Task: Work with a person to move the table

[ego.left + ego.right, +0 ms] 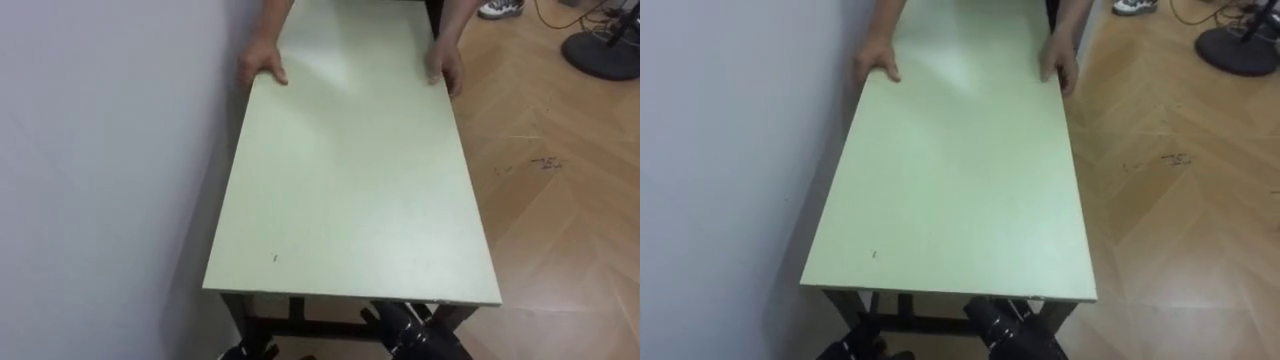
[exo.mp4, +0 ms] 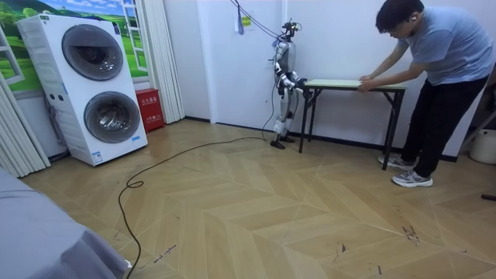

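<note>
A long table with a pale green top [image 1: 350,180] and black legs stands lengthwise against a white wall. I stand at its near short end. My dark left wrist [image 1: 248,350] and right wrist [image 1: 412,332] reach under the near edge, which hides the fingers. In the room view my right hand [image 2: 298,80] is at the table's end [image 2: 341,82]. A person [image 2: 442,70] bends over the far end. One of the person's hands [image 1: 262,62] grips the wall-side edge and the other hand [image 1: 446,66] grips the floor-side edge.
The white wall [image 1: 100,180] runs close along the table's left side. Open parquet floor [image 1: 560,220] lies to the right, with a round black stand base [image 1: 603,55] at the far right. Stacked washing machines [image 2: 93,85] and a red box [image 2: 147,108] stand behind me.
</note>
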`<state>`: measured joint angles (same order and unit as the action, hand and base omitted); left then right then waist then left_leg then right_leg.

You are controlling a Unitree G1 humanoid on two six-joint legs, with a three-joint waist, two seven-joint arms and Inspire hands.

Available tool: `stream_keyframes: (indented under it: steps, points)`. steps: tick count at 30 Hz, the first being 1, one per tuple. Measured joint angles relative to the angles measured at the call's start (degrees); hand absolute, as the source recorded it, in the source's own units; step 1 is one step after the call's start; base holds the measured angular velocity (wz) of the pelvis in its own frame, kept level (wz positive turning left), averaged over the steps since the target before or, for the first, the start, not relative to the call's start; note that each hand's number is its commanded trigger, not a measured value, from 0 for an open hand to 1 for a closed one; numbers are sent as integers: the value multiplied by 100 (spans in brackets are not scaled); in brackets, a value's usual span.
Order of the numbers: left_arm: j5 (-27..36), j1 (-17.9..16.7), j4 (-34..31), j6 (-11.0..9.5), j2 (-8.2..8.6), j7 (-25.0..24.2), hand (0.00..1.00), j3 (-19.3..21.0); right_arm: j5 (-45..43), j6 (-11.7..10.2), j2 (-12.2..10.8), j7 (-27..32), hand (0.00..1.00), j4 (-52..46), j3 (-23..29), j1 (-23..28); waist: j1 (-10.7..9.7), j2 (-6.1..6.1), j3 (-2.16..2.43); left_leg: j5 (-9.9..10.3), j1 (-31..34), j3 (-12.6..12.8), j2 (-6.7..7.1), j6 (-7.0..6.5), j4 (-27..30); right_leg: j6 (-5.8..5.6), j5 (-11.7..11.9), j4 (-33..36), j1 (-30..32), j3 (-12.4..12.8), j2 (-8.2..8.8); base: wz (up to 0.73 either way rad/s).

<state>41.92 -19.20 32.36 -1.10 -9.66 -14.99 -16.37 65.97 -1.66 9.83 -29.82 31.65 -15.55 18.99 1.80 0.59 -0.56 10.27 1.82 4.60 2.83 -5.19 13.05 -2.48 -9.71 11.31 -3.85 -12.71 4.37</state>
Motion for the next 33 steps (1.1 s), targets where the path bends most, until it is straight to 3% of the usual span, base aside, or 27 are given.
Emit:
stream_keyframes:
  steps: [2,6,12,17,23,33]
  points:
    - [-21,12,165,-155,-20,-28,0,4,-175,-5,21,28,0,268,33,6,4,3,-22,-2,-17,1,2,3,-37,2,1,-1,4,7,-2,0]
    - [-1,76,545,-242,-12,-26,0,126,-663,-5,17,182,0,938,292,-106,-20,10,-19,-9,-44,9,-8,12,-44,5,3,-3,-16,0,-10,0]
    - [10,183,1629,-380,-9,184,0,391,-1234,-26,101,577,0,2193,802,-264,-119,-82,35,-10,-167,4,-8,26,-132,15,9,-85,-129,0,-29,-1]
    - [-32,0,2209,-346,184,491,0,957,-1827,16,84,899,0,3144,1161,-248,-134,-134,30,12,-346,34,-30,61,-225,14,8,-157,-242,63,-61,-4]
    - [-322,139,2778,-254,385,730,0,1543,-2529,79,-58,1400,0,3549,1629,-246,-136,-156,29,25,-361,42,-42,81,-236,15,8,-177,-265,149,-90,-5]
    - [-1118,356,2966,80,472,818,0,2107,-2884,327,-75,1905,0,3768,1873,-471,-134,-144,31,36,-395,13,-57,94,-220,18,11,-173,-315,127,-109,0]
